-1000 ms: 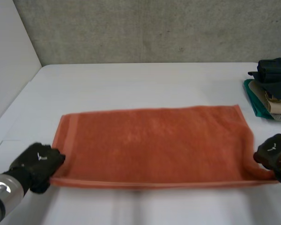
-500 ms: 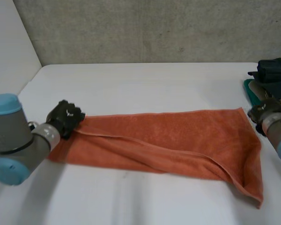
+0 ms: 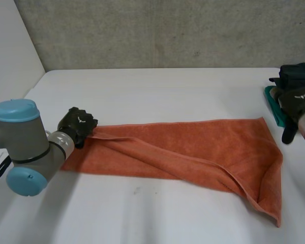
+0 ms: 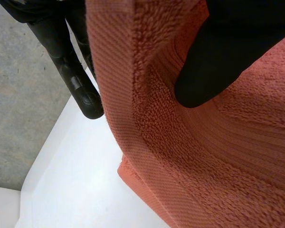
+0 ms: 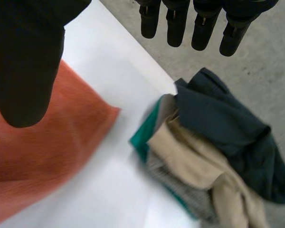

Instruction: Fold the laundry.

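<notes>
An orange towel (image 3: 183, 150) lies across the table, loosely doubled over, with its right end sagging to a point near the front edge. My left hand (image 3: 77, 124) is at the towel's far left corner, shut on it. In the left wrist view the thumb (image 4: 228, 42) presses the towel's hem (image 4: 147, 123) against the fingers (image 4: 73, 71) behind it. My right hand (image 3: 296, 101) hovers just beyond the towel's far right corner, open and holding nothing. In the right wrist view its straight fingers (image 5: 194, 23) and thumb (image 5: 23, 57) spread above the towel corner (image 5: 38, 152).
A pile of clothes (image 3: 295, 76), dark, beige and green, sits at the table's far right edge, close to my right hand; the same pile (image 5: 213, 142) lies under its fingertips in the right wrist view. A grey wall runs behind the white table (image 3: 157, 91).
The left hand carried its end of the towel's near edge up to its far edge, folding it over. The right hand then let go of its corner, opened and moved off towards the clothes pile.
</notes>
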